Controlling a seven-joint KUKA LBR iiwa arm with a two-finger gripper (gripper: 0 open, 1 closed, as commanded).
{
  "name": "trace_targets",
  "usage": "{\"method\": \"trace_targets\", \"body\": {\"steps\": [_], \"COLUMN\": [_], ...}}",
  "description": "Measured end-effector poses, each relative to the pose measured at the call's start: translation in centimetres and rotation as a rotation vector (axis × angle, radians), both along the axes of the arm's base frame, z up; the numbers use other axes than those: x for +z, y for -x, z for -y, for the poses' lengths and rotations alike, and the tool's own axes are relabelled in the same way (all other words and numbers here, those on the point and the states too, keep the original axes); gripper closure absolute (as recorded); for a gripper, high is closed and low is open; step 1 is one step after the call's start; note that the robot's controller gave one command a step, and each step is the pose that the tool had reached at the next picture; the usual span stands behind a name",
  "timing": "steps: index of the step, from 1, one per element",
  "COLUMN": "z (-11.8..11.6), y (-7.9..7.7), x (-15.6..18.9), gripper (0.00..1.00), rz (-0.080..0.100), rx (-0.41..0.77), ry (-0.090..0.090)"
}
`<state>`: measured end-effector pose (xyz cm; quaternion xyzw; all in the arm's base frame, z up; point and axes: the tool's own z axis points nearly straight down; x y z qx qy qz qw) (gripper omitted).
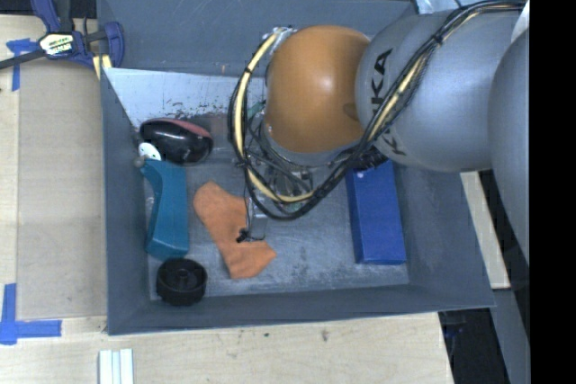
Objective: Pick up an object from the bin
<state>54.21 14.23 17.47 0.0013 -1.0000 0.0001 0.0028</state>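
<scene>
My gripper [249, 227] reaches down under the orange dome and its fingertips touch an orange cloth [225, 220] lying crumpled on the bin floor, left of centre. Whether cloth is between the fingers cannot be made out. A blue handled tool [167, 209] lies just left of the cloth. A black round cap [182, 281] sits at the front left corner.
A black and red computer mouse [176, 139] rests at the back left by the bin wall. A dark blue rectangular block [376, 211] lies on the right side of the floor. The arm and its cables cover the bin's back right.
</scene>
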Motion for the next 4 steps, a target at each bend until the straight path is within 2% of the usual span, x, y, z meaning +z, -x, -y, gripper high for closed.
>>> {"method": "trace_targets", "body": {"steps": [2,3,4], "z": [0.0,1.1,0.3], "y": [-0.4,2.9,0.7], "x": [0.2,0.8,-1.0], "gripper": [0.0,0.0,0.0], "rz": [0.01,-0.006,0.02], "rx": [0.008,0.034,0.045], "ry": [-0.002,0.002,-0.003]}}
